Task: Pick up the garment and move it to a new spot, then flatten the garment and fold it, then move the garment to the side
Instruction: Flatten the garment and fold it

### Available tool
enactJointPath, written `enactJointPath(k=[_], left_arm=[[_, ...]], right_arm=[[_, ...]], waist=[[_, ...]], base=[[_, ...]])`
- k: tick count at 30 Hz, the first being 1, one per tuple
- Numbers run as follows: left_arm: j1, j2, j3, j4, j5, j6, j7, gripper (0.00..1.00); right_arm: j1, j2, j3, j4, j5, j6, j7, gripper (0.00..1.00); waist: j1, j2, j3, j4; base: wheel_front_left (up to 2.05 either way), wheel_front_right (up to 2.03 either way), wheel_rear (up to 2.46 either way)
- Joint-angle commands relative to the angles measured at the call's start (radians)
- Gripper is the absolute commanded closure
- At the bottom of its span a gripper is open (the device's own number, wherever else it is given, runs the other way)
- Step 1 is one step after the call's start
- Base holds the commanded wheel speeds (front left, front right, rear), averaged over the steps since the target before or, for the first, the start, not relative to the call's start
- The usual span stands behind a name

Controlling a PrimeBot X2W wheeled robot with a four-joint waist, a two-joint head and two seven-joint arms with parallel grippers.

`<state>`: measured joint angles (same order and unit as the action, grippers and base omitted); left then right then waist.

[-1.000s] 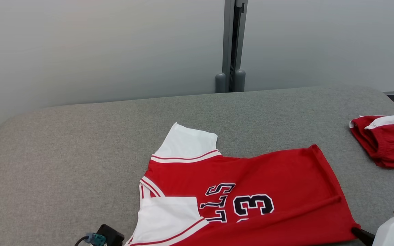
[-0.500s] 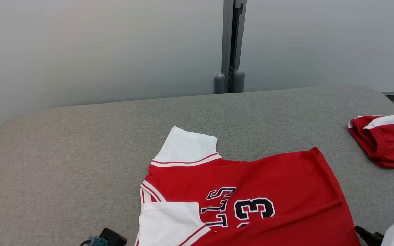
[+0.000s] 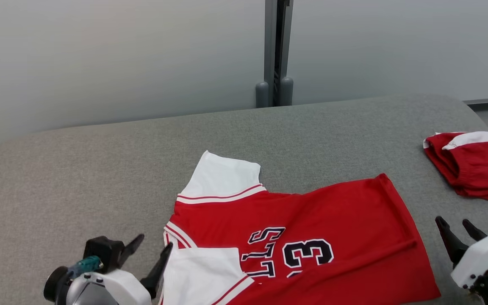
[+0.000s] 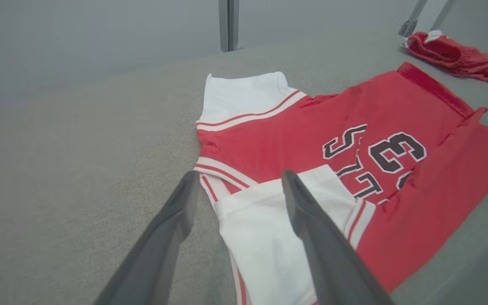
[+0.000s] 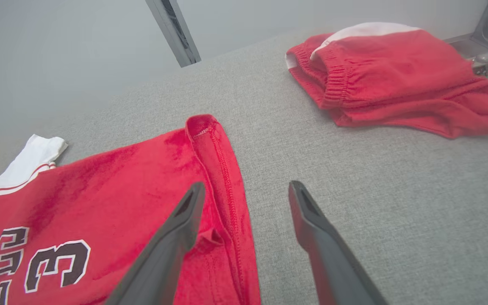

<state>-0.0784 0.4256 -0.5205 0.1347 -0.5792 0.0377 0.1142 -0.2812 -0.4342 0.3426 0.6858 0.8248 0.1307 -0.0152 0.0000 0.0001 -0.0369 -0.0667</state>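
Two grippers, each spread wide and pinching nothing: left gripper (image 3: 156,240) low at the near left, fingers straddling the edge of the near white sleeve (image 4: 269,237); right gripper (image 3: 452,220) low at the near right, just beside the hem (image 5: 216,169), over bare grey table (image 3: 100,169).

Red jersey (image 3: 295,220) lying sideways near the front middle of the table, collar end to the left, hem to the right, lettering sideways to the robot. Near long side apparently already turned over onto the front, near sleeve lying across part of the lettering; far white sleeve (image 3: 223,176) spread flat.

Likely step in hand: the lengthwise fold, far side next. To do it well: reach across, pinch the far sleeve and the far hem corner at the same moment, take one edge only, lift together and level, carry toward the near side, lay down without dragging the layer beneath. Smooth the ridge near the hem first if it lifts.

Around: second red garment (image 3: 472,173) bunched at the table's far right, well apart from the jersey yet on the right arm's side; route the reach clear of it. Grey post (image 3: 274,51) behind, out of the way.
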Motion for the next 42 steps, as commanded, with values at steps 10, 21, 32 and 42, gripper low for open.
enactJointPath(k=[10, 21, 32, 42], left_arm=[[-0.21, -0.058, 0.024, 0.211, 0.04, -0.033, -0.144, 0.0], [-0.547, -0.044, 0.006, 0.429, 0.003, -0.15, -0.029, 0.0], [-0.795, 0.012, -0.082, 0.555, -0.152, -0.167, 0.153, 0.0], [-0.898, 0.056, -0.217, 0.68, -0.174, -0.168, 0.173, 0.0]], right_arm=[[-0.119, 0.088, 0.008, -0.044, -0.16, 0.0, -0.181, 0.0], [-0.196, 0.189, 0.008, -0.113, -0.222, 0.0, -0.25, 0.0], [-0.266, 0.247, 0.0, -0.14, -0.273, 0.0, -0.252, 0.0], [-0.271, 0.274, -0.013, -0.149, -0.279, 0.0, -0.252, 0.0]], waist=[[0.0, -0.0001, 0.144, -0.071], [0.0, -0.0001, 0.295, -0.175], [0.0, -0.0001, 0.387, -0.257], [0.0, -0.0001, 0.423, -0.28]], base=[[0.0, 0.0, 0.0], [0.0, 0.0, 0.0], [0.0, 0.0, 0.0], [0.0, 0.0, 0.0]])
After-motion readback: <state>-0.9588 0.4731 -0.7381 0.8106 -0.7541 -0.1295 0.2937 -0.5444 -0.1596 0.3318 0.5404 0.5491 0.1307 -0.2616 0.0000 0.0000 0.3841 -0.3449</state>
